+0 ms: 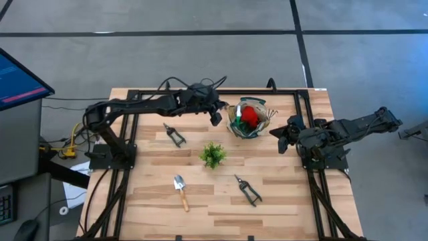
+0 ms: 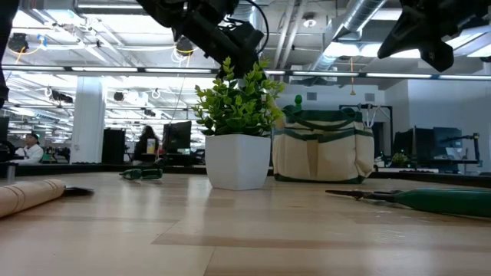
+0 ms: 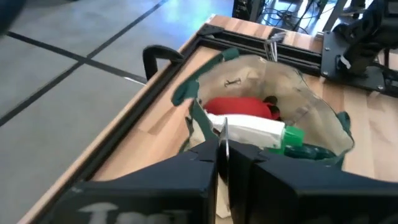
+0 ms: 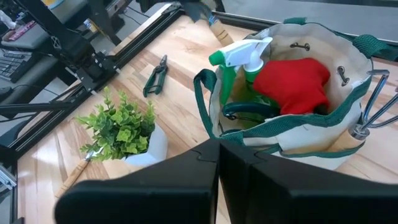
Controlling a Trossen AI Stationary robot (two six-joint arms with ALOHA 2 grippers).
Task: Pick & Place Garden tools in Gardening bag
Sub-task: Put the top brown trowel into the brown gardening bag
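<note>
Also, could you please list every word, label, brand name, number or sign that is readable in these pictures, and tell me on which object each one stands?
No text can be read in any view.
Monitor at the high view's left edge: lines show on its screen, too small to read.
Gardening bag, spray bottle, plant pot: no visible label or brand.

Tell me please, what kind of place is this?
Probably a robotics lab inside an open-plan office: a wooden table framed by black rails carries two robot arms, and behind it stand rows of desks with monitors under exposed ceiling ducts.
</note>
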